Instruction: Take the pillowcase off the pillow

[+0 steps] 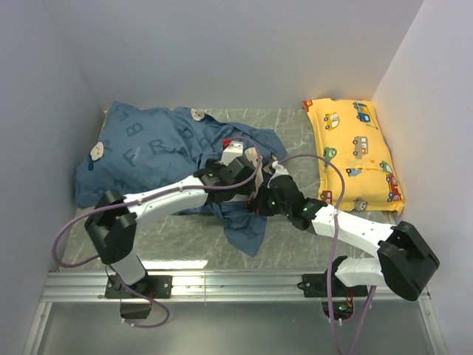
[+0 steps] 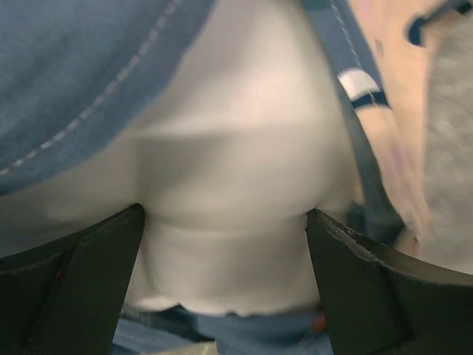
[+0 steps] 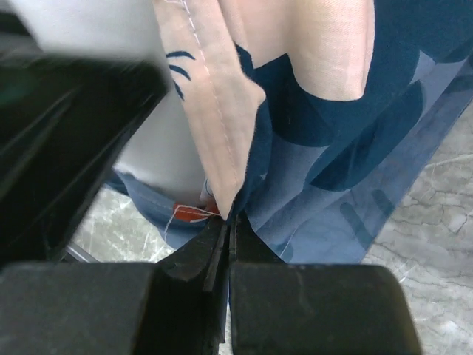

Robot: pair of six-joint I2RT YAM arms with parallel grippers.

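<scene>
The dark blue pillowcase [image 1: 148, 151] with letters and bear faces lies bunched at the left and middle of the table, with a flap hanging toward the near edge. The white pillow [image 2: 236, 148] bulges out of its opening. My left gripper [image 1: 240, 166] has the pillow's end between its open fingers [image 2: 81, 288], with the case's stitched hem [image 2: 81, 66] above. My right gripper [image 1: 260, 201] sits close beside it, shut on the pillowcase's edge [image 3: 347, 148] where the pale inner side folds [image 3: 222, 111]. Its jaws [image 3: 230, 225] are closed tight. A strip of white pillow [image 3: 155, 155] shows to their left.
A yellow vehicle-print pillow [image 1: 355, 151] lies at the right, along the right wall. White walls close the left, back and right sides. The left arm's black body [image 3: 66, 148] crowds the right wrist view. Marble table surface [image 1: 303, 133] shows between the two pillows.
</scene>
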